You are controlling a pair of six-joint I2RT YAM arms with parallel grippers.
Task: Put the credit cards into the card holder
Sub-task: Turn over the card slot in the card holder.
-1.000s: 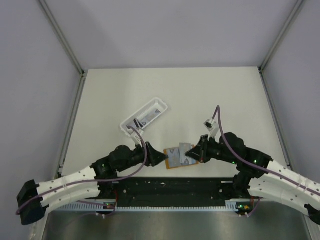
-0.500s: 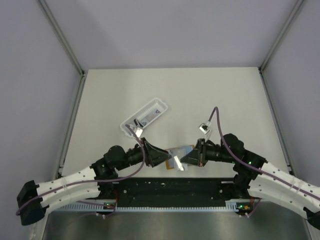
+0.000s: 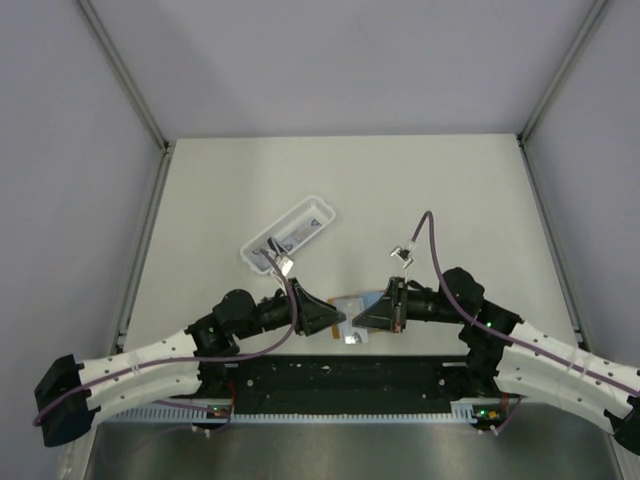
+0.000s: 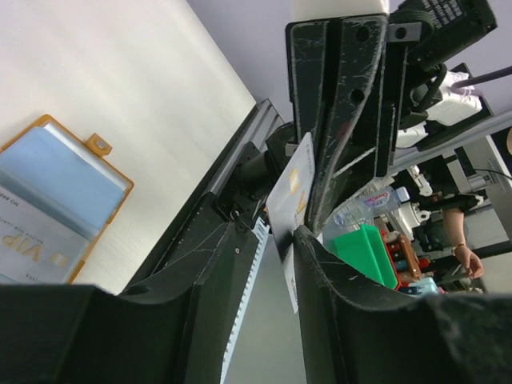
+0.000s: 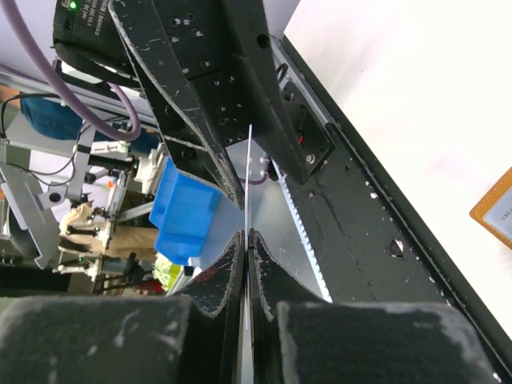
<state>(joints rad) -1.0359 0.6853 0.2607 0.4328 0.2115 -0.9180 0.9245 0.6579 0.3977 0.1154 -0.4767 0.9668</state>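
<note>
Across the table [image 3: 420,190], your white tray [image 3: 322,207] seems to hold more cards, so judge the job as partway. The right gripper [image 5: 246,238] pinches one credit card [image 4: 288,188] on edge, raised by the near edge. The left gripper [image 3: 336,320] stands with jaws apart around that card's free end. The card holder [image 4: 68,172] lies open on the table beneath them, a VIP card [image 4: 32,240] already inside.

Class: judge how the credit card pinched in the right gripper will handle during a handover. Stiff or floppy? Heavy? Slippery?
Probably stiff: the credit card stands straight, unbent, beyond the shut fingers of the right gripper. Likely very light, since edge-on it shows as a hairline. Its faces look smooth, so it may slip as the left gripper takes it.
</note>
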